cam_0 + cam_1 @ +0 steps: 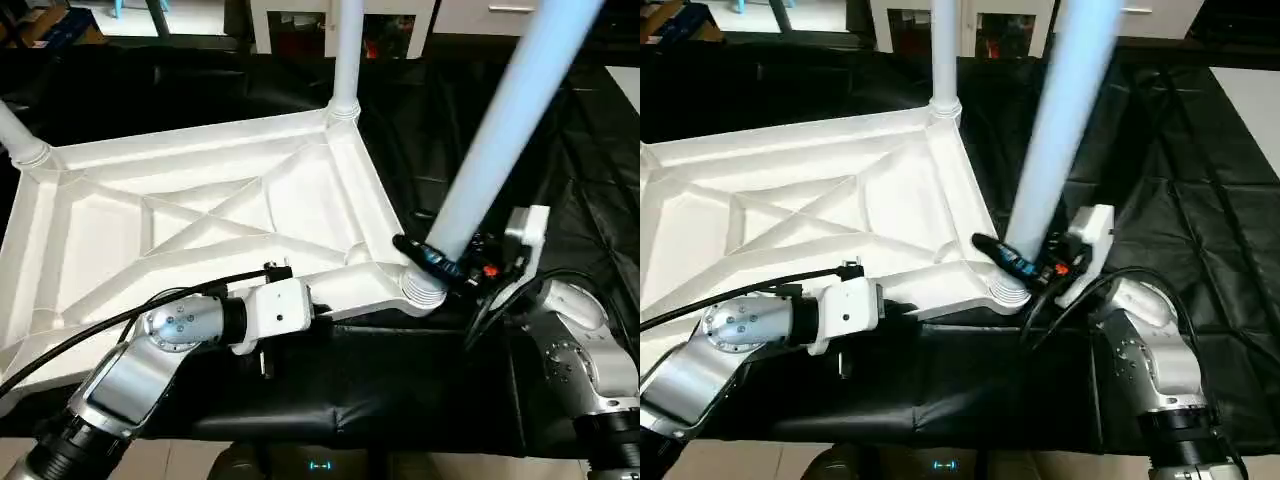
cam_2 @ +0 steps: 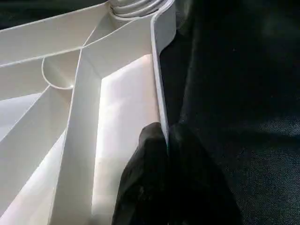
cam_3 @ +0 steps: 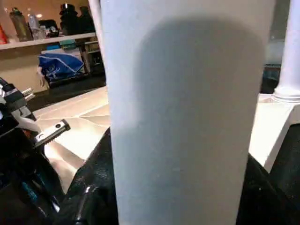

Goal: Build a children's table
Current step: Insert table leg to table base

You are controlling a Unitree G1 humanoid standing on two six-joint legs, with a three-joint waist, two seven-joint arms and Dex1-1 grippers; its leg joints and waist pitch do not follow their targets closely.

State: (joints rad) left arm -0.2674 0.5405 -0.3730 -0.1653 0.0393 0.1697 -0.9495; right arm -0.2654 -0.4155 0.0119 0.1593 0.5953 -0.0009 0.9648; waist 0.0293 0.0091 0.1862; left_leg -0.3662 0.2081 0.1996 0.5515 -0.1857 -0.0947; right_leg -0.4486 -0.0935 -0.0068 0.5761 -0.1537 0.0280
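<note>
The white tabletop (image 1: 200, 215) lies upside down on the black cloth, its X ribs facing up. White tube legs stand in its far right socket (image 1: 347, 50) and far left socket (image 1: 15, 135). A third leg (image 1: 510, 130) leans to the right, its lower end in the near right socket (image 1: 422, 285). My right gripper (image 1: 440, 258) is shut on this leg just above the socket; in the right wrist view the leg (image 3: 183, 117) sits between the black fingers (image 3: 91, 187). My left gripper (image 2: 166, 140) is shut on the tabletop's near rim (image 2: 157, 84), left of that socket.
Black cloth (image 1: 400, 390) covers the work table around the tabletop, with wrinkled folds on the right. A pale floor strip (image 1: 1255, 100) shows past the table's right edge. White furniture (image 1: 300, 25) stands behind. A counter with bottles and a blue bag (image 3: 61, 65) appears in the right wrist view.
</note>
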